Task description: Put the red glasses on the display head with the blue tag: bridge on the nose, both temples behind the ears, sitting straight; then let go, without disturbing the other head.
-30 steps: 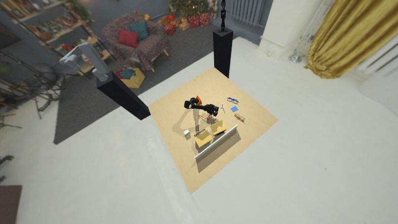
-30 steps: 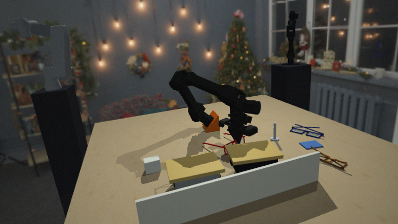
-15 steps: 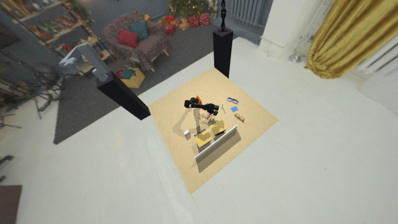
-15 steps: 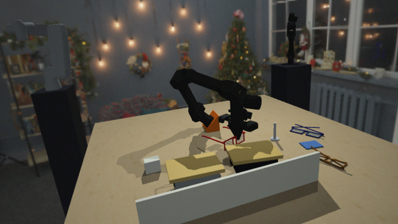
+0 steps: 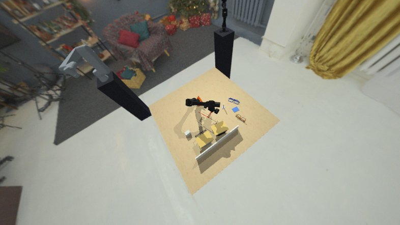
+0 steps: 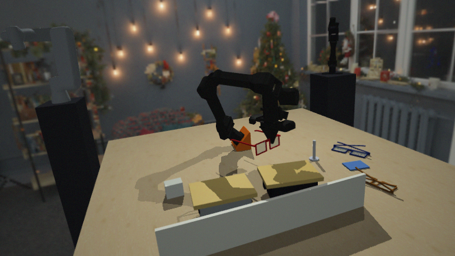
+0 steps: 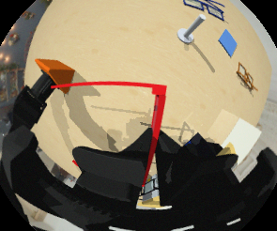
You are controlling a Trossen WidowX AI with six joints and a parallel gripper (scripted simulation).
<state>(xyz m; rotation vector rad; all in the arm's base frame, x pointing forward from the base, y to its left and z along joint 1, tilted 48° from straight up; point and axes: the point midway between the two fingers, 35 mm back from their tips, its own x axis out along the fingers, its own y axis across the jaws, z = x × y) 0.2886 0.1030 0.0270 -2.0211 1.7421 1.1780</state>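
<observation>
The red glasses [image 5: 208,116] [image 6: 256,150] [image 7: 160,110] hang in the air, temples unfolded, lenses facing the exterior camera. My gripper [image 6: 272,141] [image 7: 152,130] is shut on their front frame. In the exterior view it holds them behind two raised yellow slabs, the left slab [image 5: 204,139] [image 6: 223,191] and the right slab [image 5: 220,128] [image 6: 290,173]. A grey shape [image 6: 224,207] shows under the left slab and a black shape [image 6: 292,190] under the right one. The display heads' faces and the blue tag cannot be made out clearly. Dark frames show at the left slab's far side.
A white wall [image 5: 217,143] [image 6: 261,216] stands before the slabs. A white cube [image 5: 187,133] [image 6: 173,189] is left. A thin upright post [image 6: 314,150] [image 7: 186,36], blue glasses, a blue square [image 6: 355,165] [image 7: 227,43] and brown glasses are right. An orange wedge [image 6: 245,145] [image 7: 59,72] is at the arm's base.
</observation>
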